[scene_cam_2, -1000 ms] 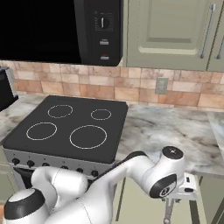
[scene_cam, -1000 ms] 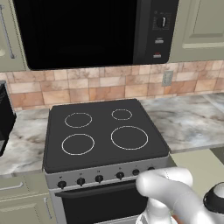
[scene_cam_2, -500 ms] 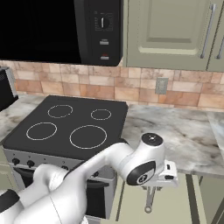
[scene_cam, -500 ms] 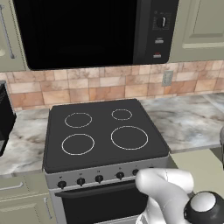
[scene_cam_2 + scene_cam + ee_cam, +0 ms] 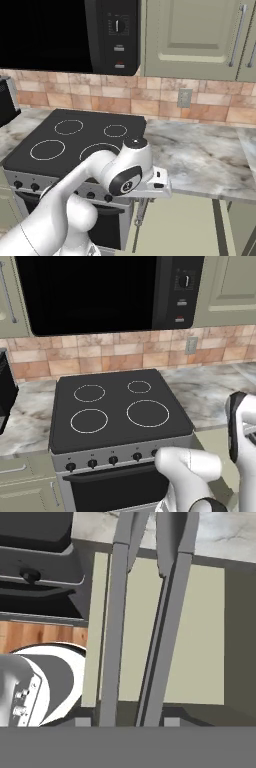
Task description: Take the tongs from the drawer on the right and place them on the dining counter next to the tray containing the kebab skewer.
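Hand view: gripper part-closed, clamped on the tongs, whose two arms run up between the fingertips.
Tongs: hanging above the drawer, pale inside showing.
Right base view: tongs dangle below the hand, right of the stove.
Room: marbled worktop edge just beyond.

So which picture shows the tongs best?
The hand view: both long grey arms of the tongs run up the picture, held in the gripper above the open drawer. The right base view shows a thin bit hanging under the hand. I can't find them in the left base view.
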Controlling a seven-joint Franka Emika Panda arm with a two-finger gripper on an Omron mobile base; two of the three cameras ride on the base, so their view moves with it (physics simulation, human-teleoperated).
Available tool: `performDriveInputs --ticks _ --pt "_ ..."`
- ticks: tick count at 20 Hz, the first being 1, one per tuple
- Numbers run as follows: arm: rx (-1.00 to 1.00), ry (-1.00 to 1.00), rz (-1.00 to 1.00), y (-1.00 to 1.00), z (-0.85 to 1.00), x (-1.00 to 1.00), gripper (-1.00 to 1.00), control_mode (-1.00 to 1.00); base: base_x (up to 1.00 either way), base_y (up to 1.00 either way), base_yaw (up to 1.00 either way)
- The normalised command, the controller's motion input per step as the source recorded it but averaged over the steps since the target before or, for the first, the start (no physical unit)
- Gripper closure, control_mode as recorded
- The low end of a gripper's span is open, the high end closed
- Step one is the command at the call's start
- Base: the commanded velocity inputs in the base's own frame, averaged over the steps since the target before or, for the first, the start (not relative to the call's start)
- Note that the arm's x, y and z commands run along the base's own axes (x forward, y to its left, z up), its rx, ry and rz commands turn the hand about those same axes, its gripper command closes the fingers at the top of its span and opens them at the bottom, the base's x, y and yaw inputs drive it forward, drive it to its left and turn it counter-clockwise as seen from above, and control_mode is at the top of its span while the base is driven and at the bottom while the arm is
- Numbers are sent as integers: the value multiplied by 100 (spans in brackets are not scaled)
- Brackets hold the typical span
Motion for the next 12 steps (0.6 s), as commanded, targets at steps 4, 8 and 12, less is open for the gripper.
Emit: performDriveInputs --ticks 4,8,12 --pt "0 0 2 74 22 22 100 -100 0 0 0" --pt "0 0 4 65 19 27 100 -100 0 0 0" --pt "0 -2 5 52 6 35 100 -100 0 0 0"
